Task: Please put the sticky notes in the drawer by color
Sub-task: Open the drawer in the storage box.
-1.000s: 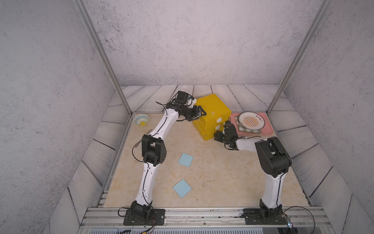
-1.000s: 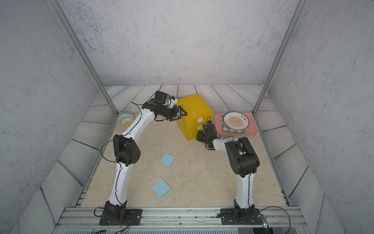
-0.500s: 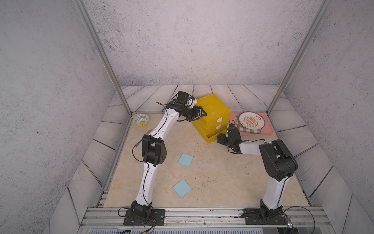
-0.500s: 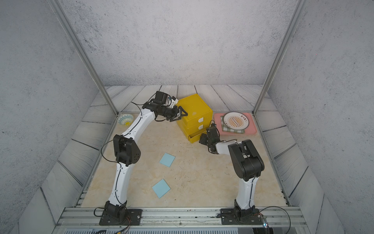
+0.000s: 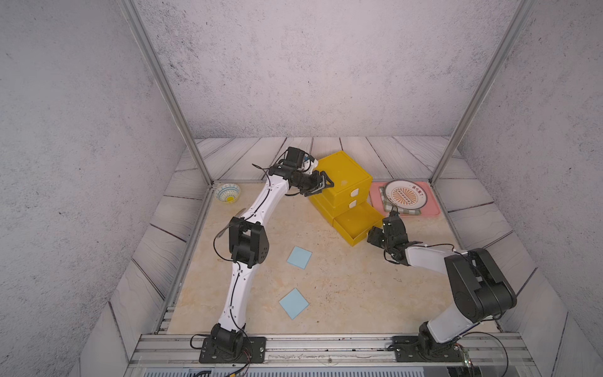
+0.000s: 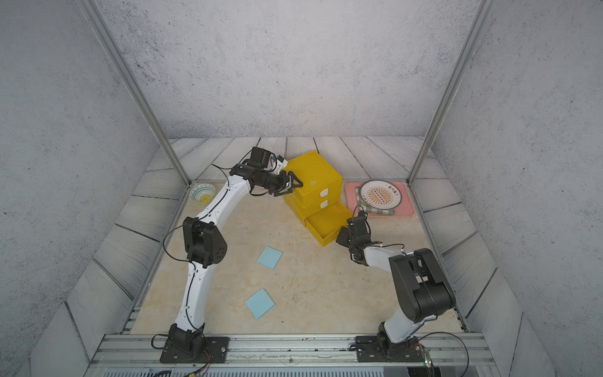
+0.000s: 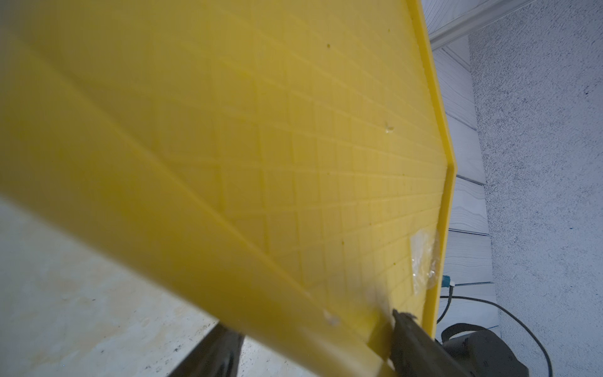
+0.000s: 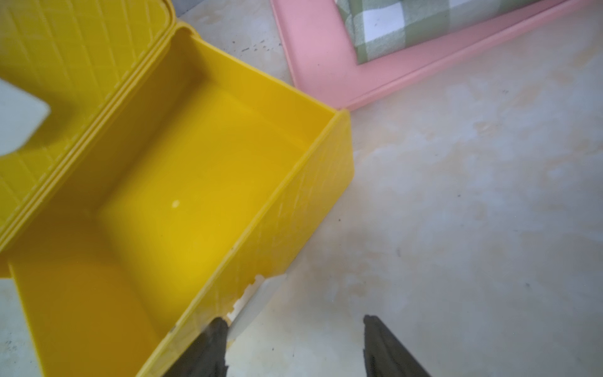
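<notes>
Looking down in both top views, we find the yellow drawer box (image 5: 342,176) standing toward the back of the table (image 5: 329,287), near the pink tray (image 5: 432,211) that carries a checked cloth (image 5: 404,212) and a plate (image 5: 404,195). Its bottom drawer (image 5: 357,222) stands well out, and in the right wrist view we see its plain yellow floor from wall to wall. The two drawers above it are shut. The left gripper (image 5: 326,184) sits astride the box's upper edge. In the left wrist view one finger is near the box's edge and the other out over the floor, so we read it as not clamped on the box. The right gripper (image 8: 295,320) hangs low at the open drawer's front with its jaws apart, holding nothing, and one finger is just beside the white tab handle (image 8: 257,293). Two blue sticky notes lie flat on the table, well apart from the box: the farther note (image 5: 299,257) and the nearer note (image 5: 293,307). A small bowl (image 5: 227,192) sits at the far left corner.
</notes>
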Action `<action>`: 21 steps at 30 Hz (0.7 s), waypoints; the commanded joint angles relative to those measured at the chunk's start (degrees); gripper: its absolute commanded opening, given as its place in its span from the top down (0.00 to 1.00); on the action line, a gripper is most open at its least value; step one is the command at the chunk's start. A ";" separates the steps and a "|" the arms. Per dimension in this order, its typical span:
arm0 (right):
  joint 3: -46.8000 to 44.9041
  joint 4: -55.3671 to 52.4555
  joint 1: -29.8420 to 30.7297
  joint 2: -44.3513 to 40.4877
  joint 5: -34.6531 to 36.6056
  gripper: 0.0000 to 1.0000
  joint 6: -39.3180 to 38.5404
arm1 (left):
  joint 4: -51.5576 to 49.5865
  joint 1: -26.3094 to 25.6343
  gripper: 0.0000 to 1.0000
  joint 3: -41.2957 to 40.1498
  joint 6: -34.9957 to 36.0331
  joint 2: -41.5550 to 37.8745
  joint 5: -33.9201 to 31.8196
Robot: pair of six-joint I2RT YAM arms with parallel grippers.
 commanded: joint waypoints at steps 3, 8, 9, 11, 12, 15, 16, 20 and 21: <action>4.40 -4.91 -0.21 -2.07 -5.97 0.32 -3.72 | -5.33 1.03 0.24 -0.19 1.43 0.32 -1.99; 7.60 -11.48 0.75 -5.92 -12.62 0.33 -6.38 | -7.33 1.08 0.21 1.61 1.89 -1.24 -1.27; 8.01 -13.63 1.45 -7.48 -12.41 0.33 -7.00 | -7.95 1.08 0.20 2.31 2.15 -1.88 -1.40; 7.73 -16.61 1.87 -10.57 -12.50 0.33 -7.40 | -8.31 1.16 0.19 2.94 2.28 -3.48 -1.44; 7.55 -18.10 2.06 -12.20 -12.75 0.33 -7.32 | -8.75 1.23 0.18 3.07 2.44 -4.46 -1.44; 7.54 -22.06 4.67 -16.09 -14.87 0.33 -8.14 | -12.03 1.73 0.17 1.90 4.09 -8.27 -2.10; 7.83 -22.84 6.39 -16.61 -15.63 0.33 -8.62 | -12.95 1.95 0.17 0.59 4.92 -9.96 -2.50; 12.00 -27.76 16.38 -13.33 -19.05 0.32 -9.23 | -11.51 4.43 0.14 -13.55 5.54 -20.87 -4.18; 12.88 -28.11 18.54 -11.72 -19.35 0.32 -9.40 | -9.94 5.16 0.14 -18.42 5.12 -23.92 -4.64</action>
